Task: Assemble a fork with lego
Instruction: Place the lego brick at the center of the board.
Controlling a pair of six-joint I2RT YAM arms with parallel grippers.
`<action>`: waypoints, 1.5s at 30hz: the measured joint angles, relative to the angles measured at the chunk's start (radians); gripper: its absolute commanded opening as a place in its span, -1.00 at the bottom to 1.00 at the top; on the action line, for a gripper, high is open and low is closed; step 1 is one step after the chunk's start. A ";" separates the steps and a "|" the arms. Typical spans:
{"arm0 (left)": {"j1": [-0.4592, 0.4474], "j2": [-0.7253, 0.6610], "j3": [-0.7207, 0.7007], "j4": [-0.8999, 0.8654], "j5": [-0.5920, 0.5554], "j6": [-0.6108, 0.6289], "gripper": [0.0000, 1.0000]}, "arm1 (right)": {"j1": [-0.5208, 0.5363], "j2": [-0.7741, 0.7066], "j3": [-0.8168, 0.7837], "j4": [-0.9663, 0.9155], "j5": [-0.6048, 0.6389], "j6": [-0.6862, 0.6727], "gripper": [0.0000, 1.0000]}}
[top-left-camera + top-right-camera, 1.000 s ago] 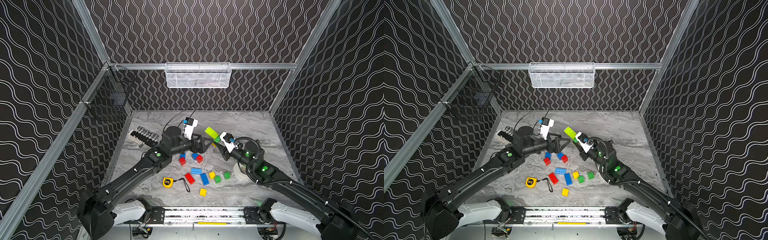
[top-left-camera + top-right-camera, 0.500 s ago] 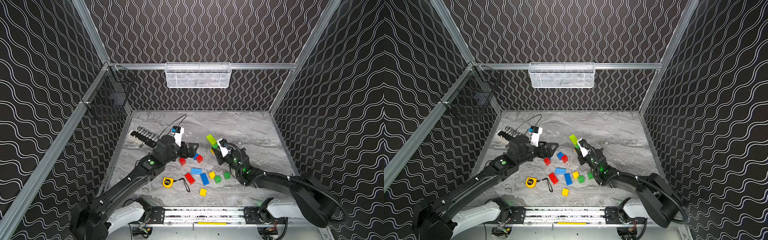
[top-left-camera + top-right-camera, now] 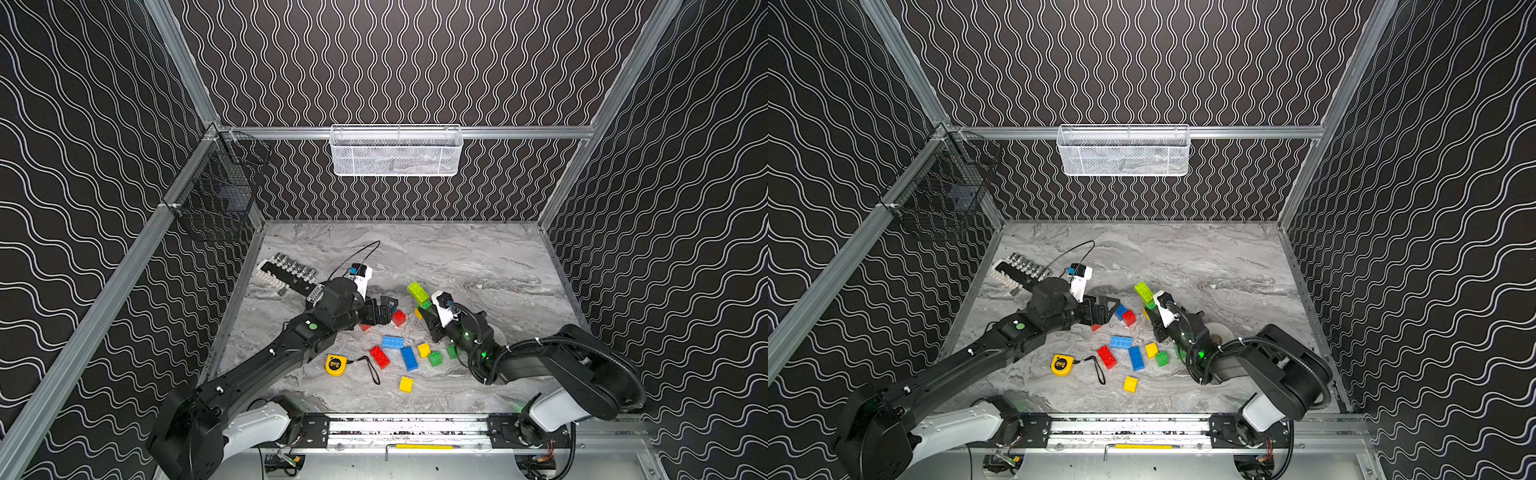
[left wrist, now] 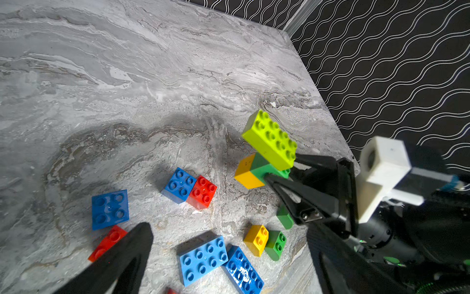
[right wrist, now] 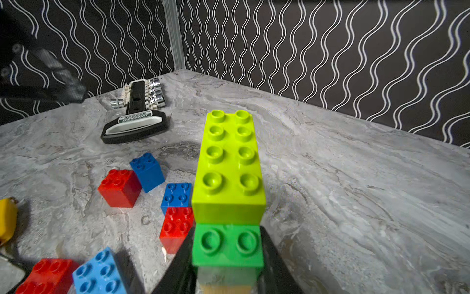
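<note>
**Mid-build: stack in grip, set-down next**

Lime-green-yellow stack [image 5: 229, 163] clamped in right pincer [image 4: 279, 168], low by counter [image 3: 478, 257]. Wide-open left pincer [image 3: 388, 309] high above the bricks [image 3: 399, 318]. Judged next: set stack down on counter, let go.

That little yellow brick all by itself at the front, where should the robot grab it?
Pinch the yellow brick by two opposite flat side walls, coming straight down from above. It seems to sit studs up on the table, apart from the other bricks, so its sides are free. The open left gripper looks best placed; the right gripper is shut on a brick stack.
</note>
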 measured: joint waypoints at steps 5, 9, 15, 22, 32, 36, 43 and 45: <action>0.000 0.004 0.000 0.000 0.000 0.000 0.98 | 0.020 0.080 -0.002 0.041 0.005 0.007 -1.00; 0.000 0.006 0.000 -0.001 0.000 0.000 0.98 | 0.025 0.138 -0.008 0.088 0.008 0.026 -1.00; 0.000 0.014 0.002 -0.001 0.000 0.003 0.98 | 0.027 0.184 -0.020 0.156 0.008 0.034 -0.79; 0.000 0.019 0.002 0.000 0.000 0.003 0.98 | 0.032 0.197 -0.040 0.188 0.012 0.033 -0.42; 0.001 0.020 0.002 0.000 0.000 0.003 0.98 | 0.040 0.202 -0.055 0.209 0.019 0.028 0.25; 0.001 0.020 0.002 0.000 0.000 0.003 0.98 | 0.040 0.193 -0.055 0.208 0.022 0.026 0.42; 0.001 0.011 0.000 0.000 -0.005 0.003 0.98 | 0.041 0.146 -0.069 0.207 0.034 0.025 0.52; 0.001 -0.001 -0.002 -0.008 -0.021 0.003 0.98 | 0.041 0.098 -0.088 0.200 0.053 0.026 0.52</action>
